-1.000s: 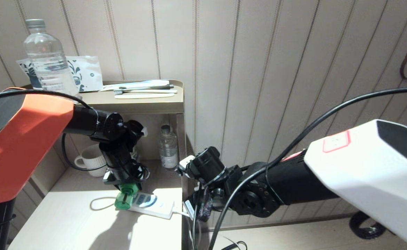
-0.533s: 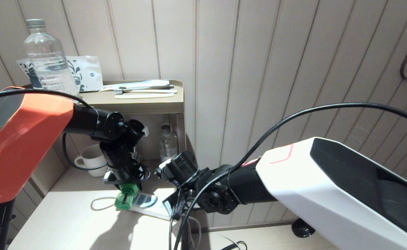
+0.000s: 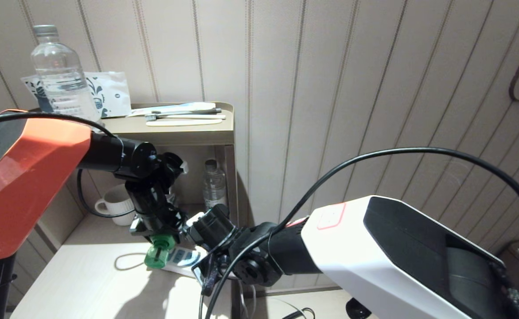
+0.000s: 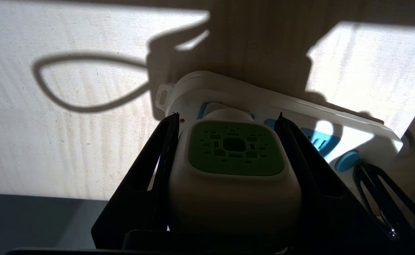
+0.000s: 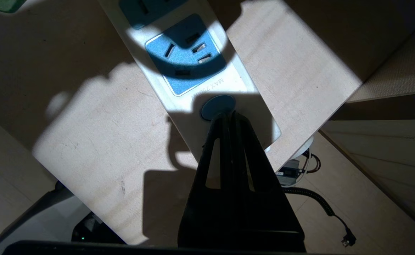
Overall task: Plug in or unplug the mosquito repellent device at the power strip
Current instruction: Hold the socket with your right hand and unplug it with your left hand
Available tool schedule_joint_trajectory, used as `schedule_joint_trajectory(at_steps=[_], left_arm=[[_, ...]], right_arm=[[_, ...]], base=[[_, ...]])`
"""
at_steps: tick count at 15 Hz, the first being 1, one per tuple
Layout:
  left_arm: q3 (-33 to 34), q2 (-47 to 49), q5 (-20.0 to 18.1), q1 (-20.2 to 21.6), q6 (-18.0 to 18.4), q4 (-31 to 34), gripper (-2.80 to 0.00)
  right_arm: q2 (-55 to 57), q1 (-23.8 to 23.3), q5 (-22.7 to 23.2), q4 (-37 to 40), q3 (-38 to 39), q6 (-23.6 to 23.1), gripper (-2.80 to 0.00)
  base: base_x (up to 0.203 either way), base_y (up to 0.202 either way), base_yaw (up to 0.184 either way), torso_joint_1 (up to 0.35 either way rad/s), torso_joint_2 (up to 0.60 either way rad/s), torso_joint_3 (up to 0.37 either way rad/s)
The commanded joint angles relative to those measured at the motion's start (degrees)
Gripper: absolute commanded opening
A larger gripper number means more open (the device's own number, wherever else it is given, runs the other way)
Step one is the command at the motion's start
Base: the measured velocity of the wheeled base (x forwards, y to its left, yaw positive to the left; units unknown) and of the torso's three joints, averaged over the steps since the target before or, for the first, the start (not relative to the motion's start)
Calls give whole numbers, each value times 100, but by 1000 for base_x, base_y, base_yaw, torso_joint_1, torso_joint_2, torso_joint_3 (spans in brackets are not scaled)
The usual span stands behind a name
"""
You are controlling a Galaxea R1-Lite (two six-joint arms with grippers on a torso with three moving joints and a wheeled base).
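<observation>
The mosquito repellent device [image 3: 157, 255] [image 4: 234, 148], a green bottle under a white-and-green cap, stands at the far end of the white power strip [image 3: 187, 258] [image 4: 338, 124] on the low table. Its plug side meets the end socket; the prongs are hidden. My left gripper [image 3: 158, 239] [image 4: 226, 117] comes down from above, shut on the cap's two sides. My right gripper [image 3: 207, 278] [image 5: 225, 114] is shut with nothing in it. Its tip sits at the round blue button [image 5: 216, 105] on the cord end of the power strip [image 5: 228, 83].
A white mug [image 3: 115, 205] and a small bottle [image 3: 215, 186] stand behind the strip under the shelf [image 3: 175, 133]. The shelf holds a large water bottle [image 3: 60, 75] and toothbrushes [image 3: 184, 116]. The table's edge [image 5: 313, 145] is just beside the strip; a loose cable [image 5: 320, 203] lies on the floor.
My right arm has swung left and down, bringing its shut gripper over the strip's cord end. The left gripper and the device have stayed put.
</observation>
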Motion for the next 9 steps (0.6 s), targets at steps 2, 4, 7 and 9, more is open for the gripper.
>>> schedule_joint_trajectory(at_steps=[2,4,7,9], left_arm=[[-3,-29,-5,-2,-24,23,-280],[-30,-39,-14,-2,-31,13,-280],[-159,-32,-14,-2,-15,30,-280],[-189,55,-14,-2,-21,2,-280]], right_arm=[[48,92,5,38,65,4,-280],[93,163,2,46,70,4,-280],[231,163,2,46,0,-5,-280],[319,136,2,46,-14,-12,-280]], base=[[0,0,0,0,0,0],[0,0,0,0,0,0],[0,0,0,0,0,0],[0,0,0,0,0,0]])
